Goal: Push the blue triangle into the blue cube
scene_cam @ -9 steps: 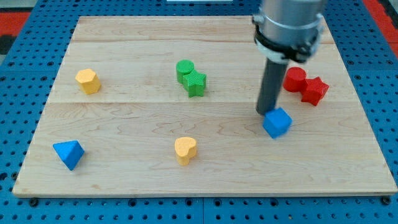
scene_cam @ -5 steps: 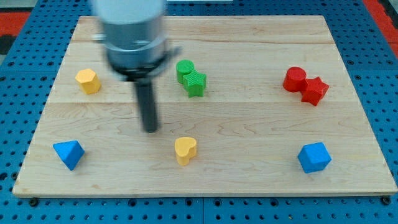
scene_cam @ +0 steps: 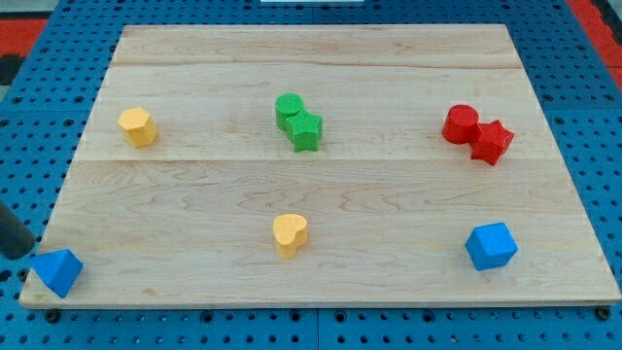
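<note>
Small blue plastic triangle (scene_cam: 55,271) lying at the board's bottom-left corner; small blue plastic cube (scene_cam: 490,245) resting tilted near bottom right, well apart.

Eight small coloured blocks lie on one wooden board (scene_cam: 321,194). Two are blue: a blue triangle (scene_cam: 56,271) and a blue cube (scene_cam: 490,246). Two are yellow: a yellow hexagon block (scene_cam: 137,126) and a yellow heart (scene_cam: 290,234); two green, a green cylinder (scene_cam: 288,107) and a green star (scene_cam: 306,129); two red, a red cylinder (scene_cam: 460,123) and a red star (scene_cam: 491,142).

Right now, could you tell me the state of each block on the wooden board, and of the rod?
blue triangle block: bottom-left corner, at board edge
blue cube block: alone, bottom right
yellow heart block: alone
yellow hexagonal block: alone
green cylinder, green star: touching
red cylinder, red star: touching
my tip: just left of triangle
</note>
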Robot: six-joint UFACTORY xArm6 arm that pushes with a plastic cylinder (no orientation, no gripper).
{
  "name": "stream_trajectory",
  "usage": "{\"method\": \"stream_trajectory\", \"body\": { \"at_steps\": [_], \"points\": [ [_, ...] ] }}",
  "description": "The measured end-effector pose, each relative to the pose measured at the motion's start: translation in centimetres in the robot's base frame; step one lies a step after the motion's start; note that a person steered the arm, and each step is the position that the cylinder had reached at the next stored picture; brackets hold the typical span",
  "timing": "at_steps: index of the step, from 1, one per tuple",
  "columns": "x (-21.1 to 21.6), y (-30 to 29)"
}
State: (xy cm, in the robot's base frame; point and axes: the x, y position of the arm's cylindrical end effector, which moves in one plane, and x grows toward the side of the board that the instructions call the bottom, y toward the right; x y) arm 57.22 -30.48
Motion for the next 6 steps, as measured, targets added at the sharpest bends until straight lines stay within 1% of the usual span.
{"method": "stream_trajectory", "body": {
  "at_steps": [1, 2, 3, 4, 5, 6],
  "points": [
    [4.4, 0.1],
    [4.2, 0.6],
    [1.4, 5.1],
    [0.0, 11.1],
    [0.4, 14.5],
    [1.7, 15.0]
  ]
}}
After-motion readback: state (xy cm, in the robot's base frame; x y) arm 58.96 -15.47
